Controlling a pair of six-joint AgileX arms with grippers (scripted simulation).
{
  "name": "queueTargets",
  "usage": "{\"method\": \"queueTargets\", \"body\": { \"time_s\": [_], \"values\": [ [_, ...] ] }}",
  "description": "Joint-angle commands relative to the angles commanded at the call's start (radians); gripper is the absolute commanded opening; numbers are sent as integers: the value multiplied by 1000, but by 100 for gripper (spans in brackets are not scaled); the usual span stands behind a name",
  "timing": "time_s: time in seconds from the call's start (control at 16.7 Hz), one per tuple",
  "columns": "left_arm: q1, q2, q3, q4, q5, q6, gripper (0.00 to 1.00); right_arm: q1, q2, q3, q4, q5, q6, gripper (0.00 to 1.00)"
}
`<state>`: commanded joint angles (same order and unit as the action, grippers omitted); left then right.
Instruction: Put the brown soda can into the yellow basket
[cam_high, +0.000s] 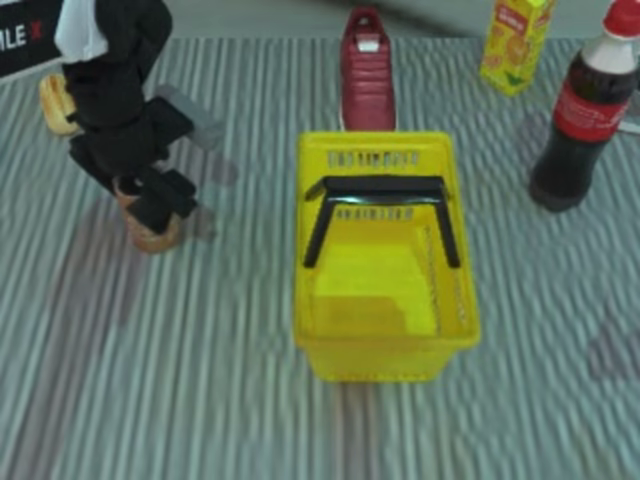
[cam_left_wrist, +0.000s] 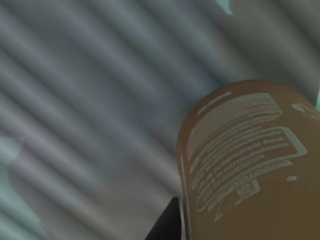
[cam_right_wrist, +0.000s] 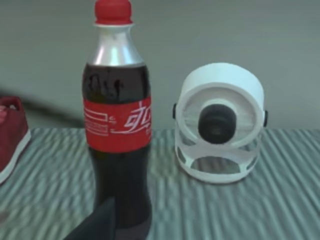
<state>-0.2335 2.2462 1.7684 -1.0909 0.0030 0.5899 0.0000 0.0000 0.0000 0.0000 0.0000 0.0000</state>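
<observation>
The brown soda can (cam_high: 150, 232), a smooth tan cylinder with pale printed text, stands on the ribbed grey table (cam_high: 200, 400) at far left. The left gripper (cam_high: 158, 200) reaches down over it; whether its fingers pinch the can cannot be told. One yellow basket (cam_high: 385, 345), rectangular perforated plastic with black handles, sits centre, well apart from the can. One cola bottle (cam_right_wrist: 116, 130) stands far right. The right gripper is partly seen.

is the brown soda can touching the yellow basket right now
Apart. The top view shows the brown soda can under the left gripper, with bare table between it and the yellow basket.
</observation>
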Motion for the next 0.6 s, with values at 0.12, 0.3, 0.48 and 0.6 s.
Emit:
{"method": "queueTargets", "body": {
  "time_s": [0.12, 0.3, 0.48, 0.6],
  "values": [
    [-2, -1, -2, 11, 9, -3, 0, 0, 0, 0, 0, 0, 0, 100],
    [-11, -7, -20, 107, 88, -30, 0, 0, 0, 0, 0, 0, 0, 100],
    [-23, -15, -56, 296, 230, -86, 0, 0, 0, 0, 0, 0, 0, 100],
    [-33, -21, -92, 473, 352, -137, 0, 0, 0, 0, 0, 0, 0, 100]
  ]
}}
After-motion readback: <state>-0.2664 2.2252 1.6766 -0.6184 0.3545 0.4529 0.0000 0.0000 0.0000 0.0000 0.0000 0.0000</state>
